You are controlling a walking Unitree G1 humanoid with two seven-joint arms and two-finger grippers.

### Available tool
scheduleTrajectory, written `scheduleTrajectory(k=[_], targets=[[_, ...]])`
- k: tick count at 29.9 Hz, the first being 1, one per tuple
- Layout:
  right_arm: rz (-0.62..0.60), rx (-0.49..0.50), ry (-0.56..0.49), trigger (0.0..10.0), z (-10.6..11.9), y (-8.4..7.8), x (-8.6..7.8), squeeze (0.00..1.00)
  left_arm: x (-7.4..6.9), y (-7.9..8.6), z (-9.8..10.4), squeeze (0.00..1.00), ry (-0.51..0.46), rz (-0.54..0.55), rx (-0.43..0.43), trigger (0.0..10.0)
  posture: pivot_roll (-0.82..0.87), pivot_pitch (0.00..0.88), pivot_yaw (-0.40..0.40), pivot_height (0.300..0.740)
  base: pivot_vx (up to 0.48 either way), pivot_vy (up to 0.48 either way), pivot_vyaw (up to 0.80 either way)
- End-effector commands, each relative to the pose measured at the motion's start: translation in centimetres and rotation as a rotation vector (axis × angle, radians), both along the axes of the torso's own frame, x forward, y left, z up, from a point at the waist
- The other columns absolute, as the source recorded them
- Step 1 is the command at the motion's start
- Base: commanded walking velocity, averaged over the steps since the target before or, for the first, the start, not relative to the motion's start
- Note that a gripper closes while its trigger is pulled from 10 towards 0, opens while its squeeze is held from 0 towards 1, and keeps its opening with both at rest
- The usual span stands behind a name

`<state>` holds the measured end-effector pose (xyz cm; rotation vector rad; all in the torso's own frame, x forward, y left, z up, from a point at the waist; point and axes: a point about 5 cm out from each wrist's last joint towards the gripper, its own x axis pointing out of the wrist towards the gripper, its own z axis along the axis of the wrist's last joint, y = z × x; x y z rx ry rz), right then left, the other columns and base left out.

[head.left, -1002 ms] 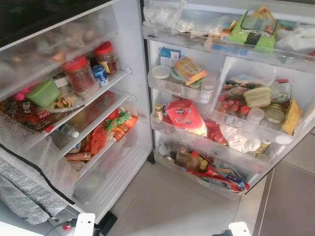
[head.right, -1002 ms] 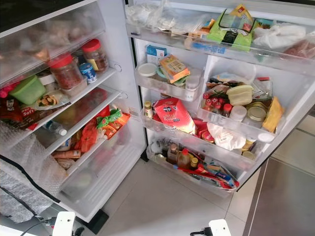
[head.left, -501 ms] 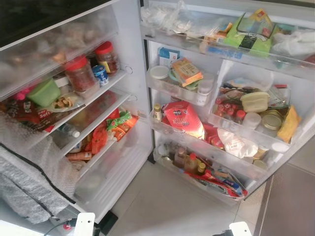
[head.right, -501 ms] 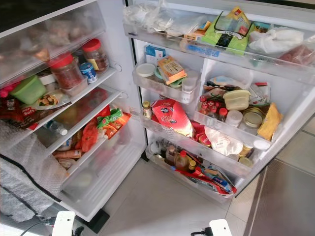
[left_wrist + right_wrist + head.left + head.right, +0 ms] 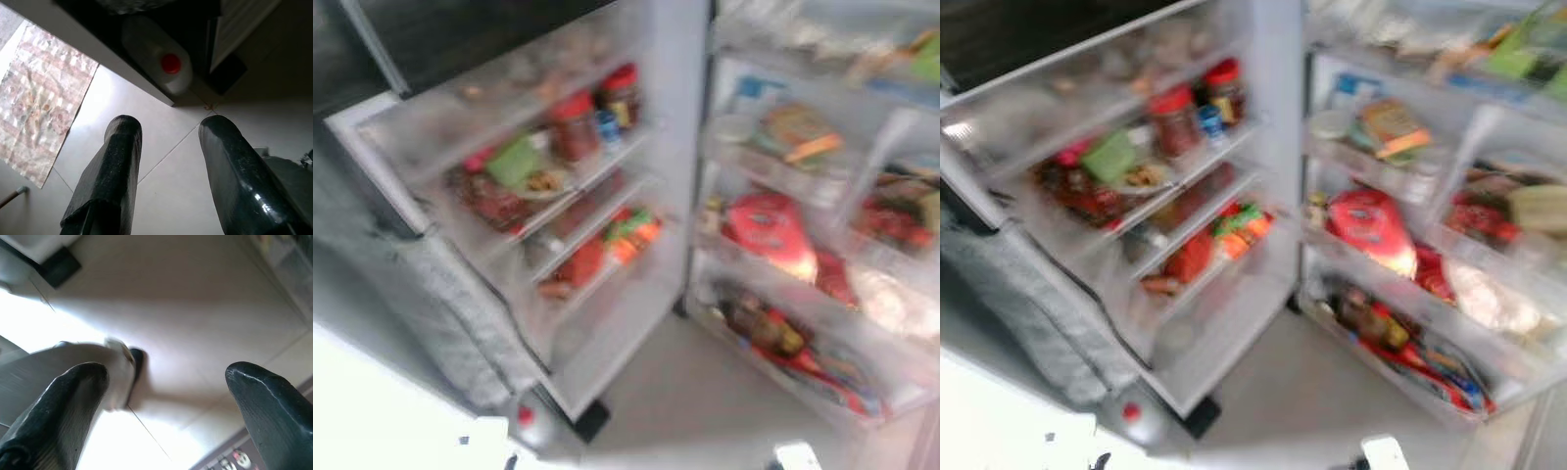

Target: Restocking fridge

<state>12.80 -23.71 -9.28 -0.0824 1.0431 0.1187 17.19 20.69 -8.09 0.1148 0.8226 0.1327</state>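
Ahead, fridge [image 5: 675, 196] open, blurred, shelves crammed; left hand [image 5: 168, 147], right hand [image 5: 164, 391] fingers apart, empty.

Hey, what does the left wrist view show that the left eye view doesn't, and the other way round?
The left wrist view alone shows the open left pincer hanging over the floor tiles, with a patterned mat nearby. The left eye view alone shows the open fridge, blurred: two red-lidded jars on a shelf and a red bag in the door. Both show the white jug with a red cap standing by the fridge's bottom corner.
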Motion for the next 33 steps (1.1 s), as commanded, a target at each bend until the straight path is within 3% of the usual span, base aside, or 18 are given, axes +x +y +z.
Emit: scheduleTrajectory(k=[1, 14, 33], targets=[[0.021, 0.021, -0.012, 10.0, -0.04, 0.94, 0.51, 0.0, -1.18, 1.14, -0.35, 0.0, 0.04, 0.011, 0.033, 10.0, -0.07, 0.052, 0.06, 0.74, 0.0, 0.0, 0.8], [0.015, 0.027, -0.01, 10.0, -0.05, 0.92, 0.46, 0.0, -1.15, 0.97, -0.37, 0.0, 0.038, 0.017, 0.03, 10.0, -0.07, 0.052, 0.059, 0.74, 0.0, 0.0, 0.8], [-0.034, 0.033, -0.011, 10.0, -0.11, 0.87, 0.37, 0.0, -1.22, 0.9, -0.42, 0.0, 0.041, 0.01, 0.02, 10.0, -0.07, 0.04, 0.06, 0.74, 0.0, 0.0, 0.0]])
